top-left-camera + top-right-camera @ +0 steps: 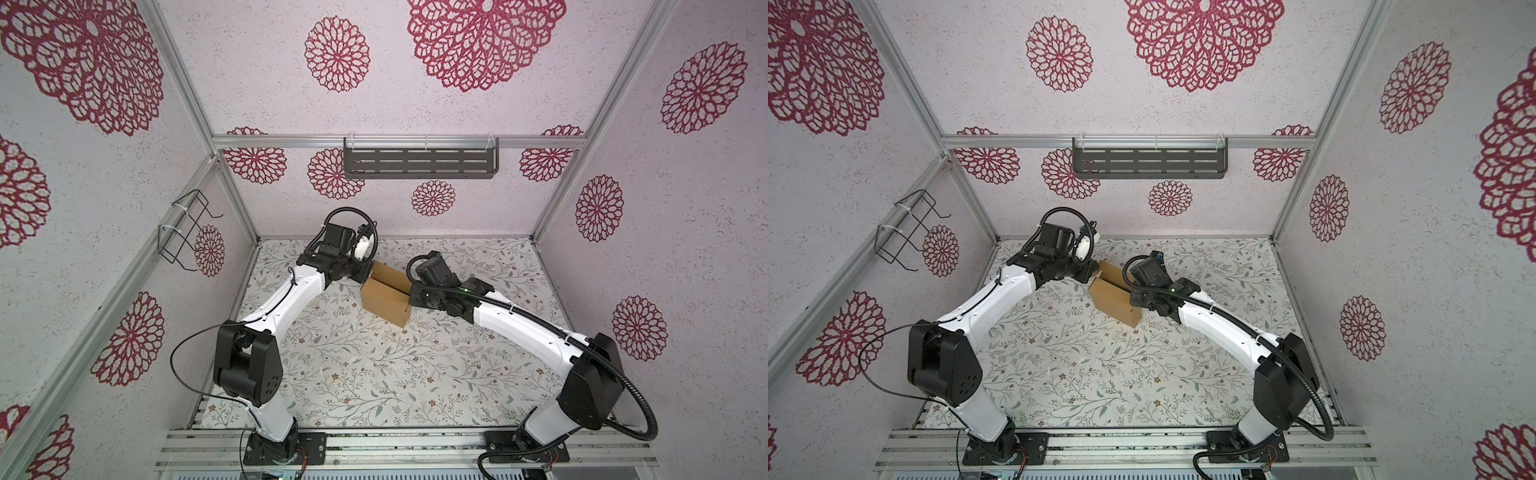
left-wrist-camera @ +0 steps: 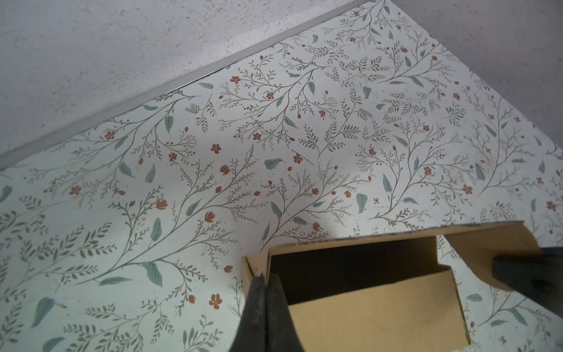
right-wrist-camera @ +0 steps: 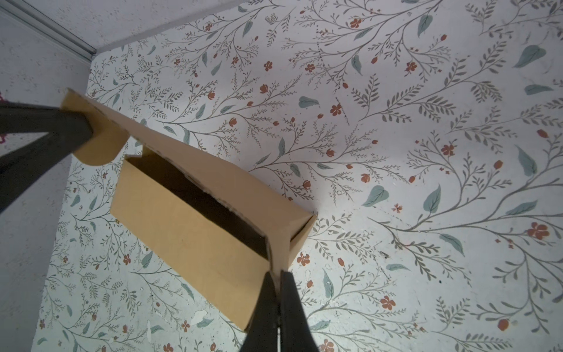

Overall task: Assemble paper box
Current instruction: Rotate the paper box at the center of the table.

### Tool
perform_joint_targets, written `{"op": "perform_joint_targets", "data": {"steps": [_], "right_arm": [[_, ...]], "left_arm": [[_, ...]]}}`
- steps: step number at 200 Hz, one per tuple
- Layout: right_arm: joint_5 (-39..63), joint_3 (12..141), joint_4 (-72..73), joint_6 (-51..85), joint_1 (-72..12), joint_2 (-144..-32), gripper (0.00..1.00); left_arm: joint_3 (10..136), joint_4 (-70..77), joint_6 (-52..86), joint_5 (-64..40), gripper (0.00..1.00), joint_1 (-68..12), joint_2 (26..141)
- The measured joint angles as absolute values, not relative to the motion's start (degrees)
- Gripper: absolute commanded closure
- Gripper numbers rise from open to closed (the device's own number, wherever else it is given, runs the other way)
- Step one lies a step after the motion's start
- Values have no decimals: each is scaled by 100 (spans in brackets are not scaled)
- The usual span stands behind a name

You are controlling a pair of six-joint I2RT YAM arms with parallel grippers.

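The paper box (image 1: 386, 297) (image 1: 1115, 297) is a tan cardboard box, partly folded, with a dark open slot along its top. It sits between both arms toward the back of the floral table. My left gripper (image 1: 368, 274) (image 2: 265, 277) is shut on the cardboard edge at one end corner of the paper box (image 2: 374, 311). My right gripper (image 1: 411, 291) (image 3: 278, 274) is shut on the folded flap at the opposite end of the paper box (image 3: 189, 231). The long lid flap slants over the opening. I cannot tell whether the box touches the table.
The floral table (image 1: 374, 374) is walled in at the back and both sides. A dark slotted shelf (image 1: 419, 160) hangs on the back wall. On the left wall hangs a black wire rack (image 1: 183, 232). The arm bases stand on the front rail.
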State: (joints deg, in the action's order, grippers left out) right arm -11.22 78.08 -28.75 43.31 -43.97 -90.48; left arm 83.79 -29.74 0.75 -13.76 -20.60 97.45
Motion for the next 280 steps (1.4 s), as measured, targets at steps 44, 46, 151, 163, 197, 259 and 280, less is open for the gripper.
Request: {"op": "perform_joint_targets", "data": {"steps": [44,46,151,163,197,259,280], "right_arm": [[-1063,7808,-2821,4528,-4416,-9052,98],[-1066,7808,-2818,4532,-4418,-9052,98],[-1223,7808,-2788,4814,-4480,-9094,100],[-1240,7804,-2775,4829,-4495,-9094,100],[-1378,7655,-2569,4928,-4521,-9094,100],[-1483,7550,-2447,5048,-4584,-9096,100],[-1490,7548,-2443,5072,-4584,-9096,100]], "left_arm": [[7944,-2602,493,-1295,100,-2064,9515],[7935,-2593,499,-1293,100,-2064,9513],[7830,-2427,519,-1138,100,-2141,9518],[7819,-2418,523,-1122,100,-2143,9518],[7767,-2318,587,-1120,100,-2147,9529],[7686,-2156,609,-1120,100,-2152,9607],[7638,-2086,607,-1122,100,-2152,9607]]}}
